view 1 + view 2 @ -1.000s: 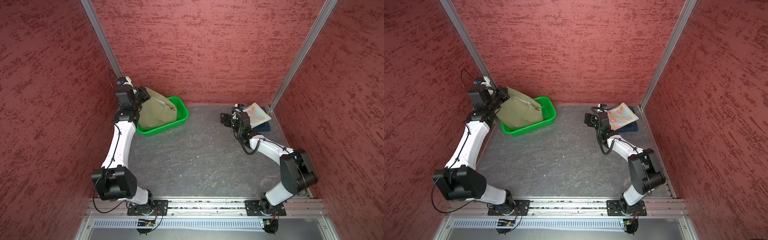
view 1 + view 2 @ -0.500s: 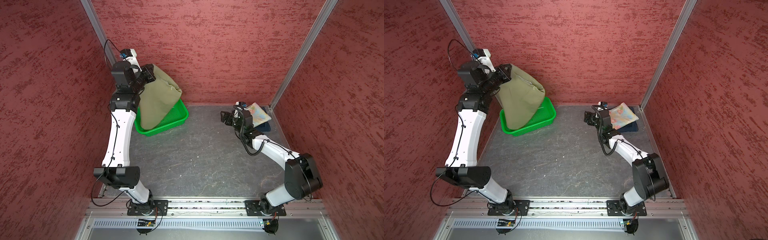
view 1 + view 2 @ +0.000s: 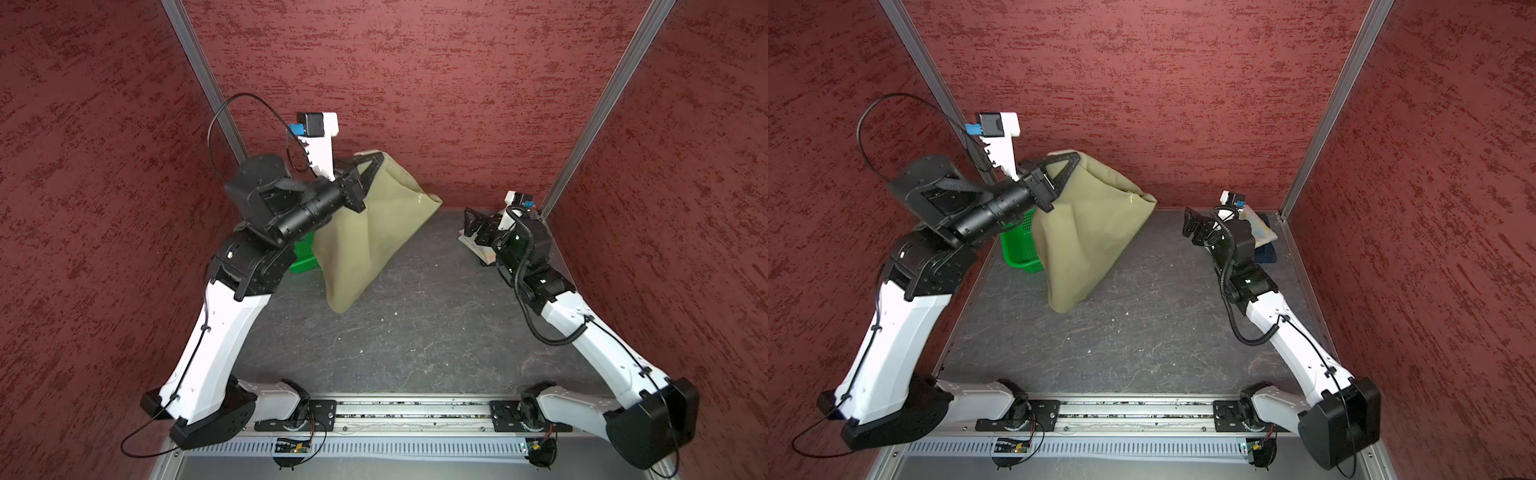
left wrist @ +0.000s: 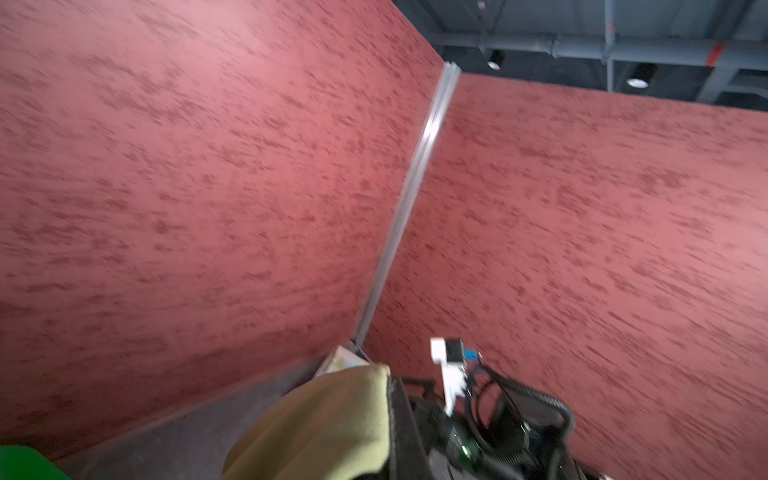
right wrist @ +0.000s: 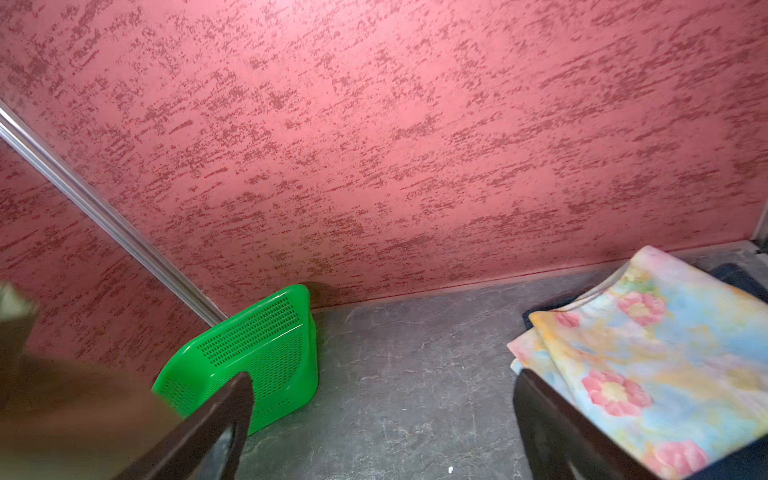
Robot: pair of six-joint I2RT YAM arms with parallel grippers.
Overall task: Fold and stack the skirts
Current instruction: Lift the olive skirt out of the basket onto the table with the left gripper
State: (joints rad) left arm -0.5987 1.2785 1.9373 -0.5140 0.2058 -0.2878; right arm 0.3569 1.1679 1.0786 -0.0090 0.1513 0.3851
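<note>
Since two of the three skirts already lie folded in a pile, the task looks roughly two-thirds done. Only the olive skirt (image 3: 365, 232) is left to fold and add. The floral skirt (image 5: 648, 353) rests folded on top of the denim skirt (image 3: 1266, 254), of which only a dark blue edge shows beneath. That pile sits on the bench (image 3: 415, 332) well apart from the green basket (image 5: 257, 332), along the same back wall.

The left jaws are clamped on the top edge of the olive skirt and hold it high, above and just beside the basket. The cloth hangs in a broad drape in front of the basket and hides most of it in both top views. Its lowest corner reaches down to the bench just beside the basket, though whether it touches I cannot tell. The right jaws stand wide apart with nothing between them — near the pile, well apart from the basket and pointing toward it.

The basket is the only container. In the right wrist view its perforated wall and floor show bare, with no cloth inside the visible part; one corner is hidden behind blurred olive cloth. I judge it emptied. What remains is to spread the olive skirt on the bare bench between basket and pile, fold it, and set it on the floral skirt.
</note>
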